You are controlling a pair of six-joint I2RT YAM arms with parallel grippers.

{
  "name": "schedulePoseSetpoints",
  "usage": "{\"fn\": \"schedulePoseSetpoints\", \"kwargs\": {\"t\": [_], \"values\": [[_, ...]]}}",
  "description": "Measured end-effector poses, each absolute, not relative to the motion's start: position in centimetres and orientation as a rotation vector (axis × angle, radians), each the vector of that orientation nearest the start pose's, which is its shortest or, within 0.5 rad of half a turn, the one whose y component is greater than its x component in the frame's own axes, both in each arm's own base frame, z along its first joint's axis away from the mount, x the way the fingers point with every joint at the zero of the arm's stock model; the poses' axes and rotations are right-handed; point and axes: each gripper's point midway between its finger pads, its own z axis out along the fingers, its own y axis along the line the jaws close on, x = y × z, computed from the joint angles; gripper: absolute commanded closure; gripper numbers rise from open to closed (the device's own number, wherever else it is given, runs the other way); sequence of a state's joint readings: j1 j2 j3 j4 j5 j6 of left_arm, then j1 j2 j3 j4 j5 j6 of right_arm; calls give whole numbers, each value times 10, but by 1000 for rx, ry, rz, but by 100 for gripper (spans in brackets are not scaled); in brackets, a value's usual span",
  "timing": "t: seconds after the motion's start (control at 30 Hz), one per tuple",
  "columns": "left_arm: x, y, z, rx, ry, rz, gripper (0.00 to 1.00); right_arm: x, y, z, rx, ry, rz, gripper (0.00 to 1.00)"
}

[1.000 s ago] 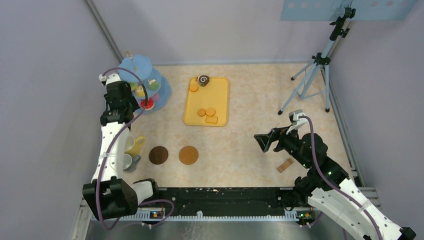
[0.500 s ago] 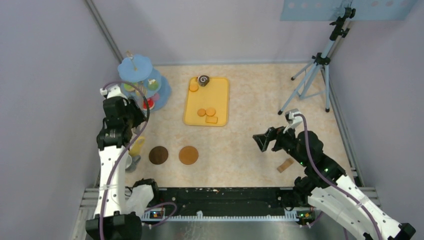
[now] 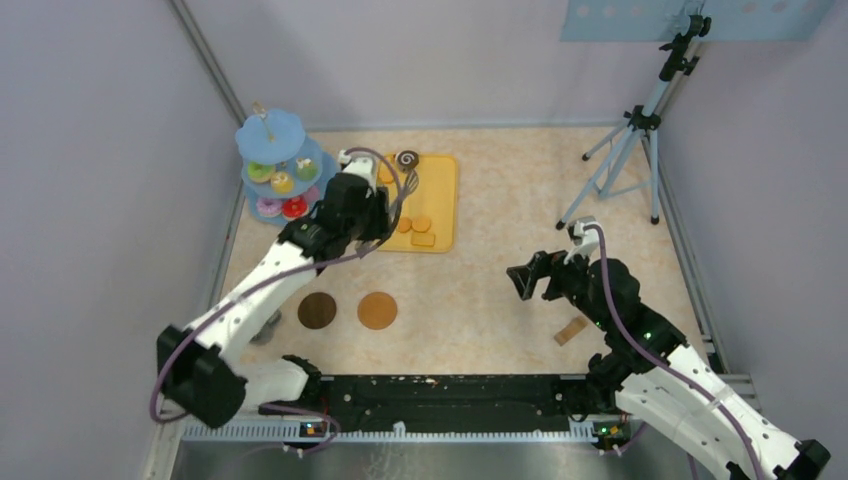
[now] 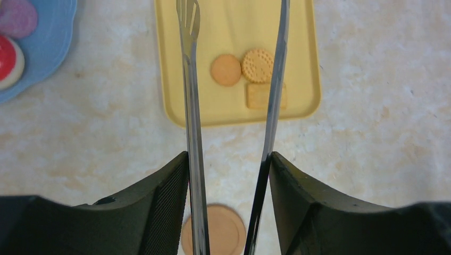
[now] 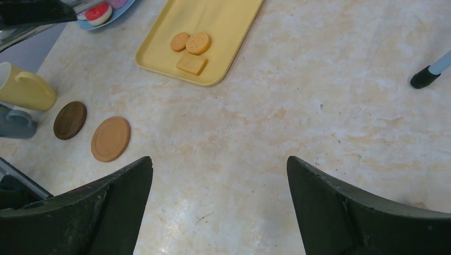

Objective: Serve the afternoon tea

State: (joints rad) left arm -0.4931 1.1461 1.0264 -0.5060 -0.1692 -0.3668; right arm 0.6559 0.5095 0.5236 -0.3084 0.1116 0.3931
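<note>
Afternoon tea mid-service on the desk [image 3: 500, 200]. Clamped in the left gripper [image 4: 228, 159]: long metal tongs [image 4: 191, 106], the two arms parted and reaching out over the yellow tray [image 4: 239, 21], tips possibly clear of it, contact impossible to judge.

On the tray's near end, framed between the tong arms: a plain round biscuit [image 4: 226, 69] touching a dotted round biscuit [image 4: 257, 65], with a rectangular biscuit [image 4: 258, 96] just nearer. At the tray's far edge, a dark swirl-topped cake [image 3: 407, 159].

Left of the tray, a blue tiered stand [image 3: 270, 130] loaded with colourful toy doughnuts [image 3: 283, 183]. On the near side of the tray, side by side but apart: a dark brown coaster [image 5: 69, 120] and a lighter brown coaster [image 5: 110, 138]. Further left of those, a yellow mug [image 5: 24, 86] and a grey mug [image 5: 16, 123], neither on a coaster.

Well to the right of the tray and nearer, the right gripper [image 5: 219, 162], fingers spread wide with nothing between them, hanging over bare desk. Nearer again on that side of the tray, a small wooden block [image 3: 571, 330] lying flat.
</note>
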Motion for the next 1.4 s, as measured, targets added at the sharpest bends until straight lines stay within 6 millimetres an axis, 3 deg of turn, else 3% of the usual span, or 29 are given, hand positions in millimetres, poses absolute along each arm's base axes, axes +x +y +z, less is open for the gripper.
{"fn": "schedulePoseSetpoints", "kwargs": {"t": [0.17,0.27,0.4,0.53,0.6,0.77,0.83,0.9,1.0,1.17,1.27,1.4], "values": [[379,-175,194,145,2232,-184,37,211,150,195,-148,1904,585,6],[419,-185,192,198,2240,-199,37,211,146,196,-134,1899,571,6],[468,-181,199,217,2236,-209,37,210,143,198,-121,1890,565,6],[496,-178,206,230,2215,-181,41,211,142,199,-110,1888,561,6],[502,-181,206,253,2215,-178,37,211,141,199,-108,1889,559,6],[491,-192,187,324,2255,-227,18,211,141,199,-106,1889,557,6],[474,-190,161,344,2309,-244,5,211,141,199,-104,1887,557,6],[455,-186,135,358,2372,-251,1,212,141,199,-104,1887,557,6],[420,-178,94,357,2478,-267,1,212,142,196,-107,1899,551,6],[377,-165,53,345,2583,-272,2,213,143,194,-110,1909,547,6],[371,-163,44,337,2596,-260,7,214,143,194,-111,1906,550,6],[378,-164,46,329,2562,-224,20,214,144,194,-111,1906,551,6]]}}
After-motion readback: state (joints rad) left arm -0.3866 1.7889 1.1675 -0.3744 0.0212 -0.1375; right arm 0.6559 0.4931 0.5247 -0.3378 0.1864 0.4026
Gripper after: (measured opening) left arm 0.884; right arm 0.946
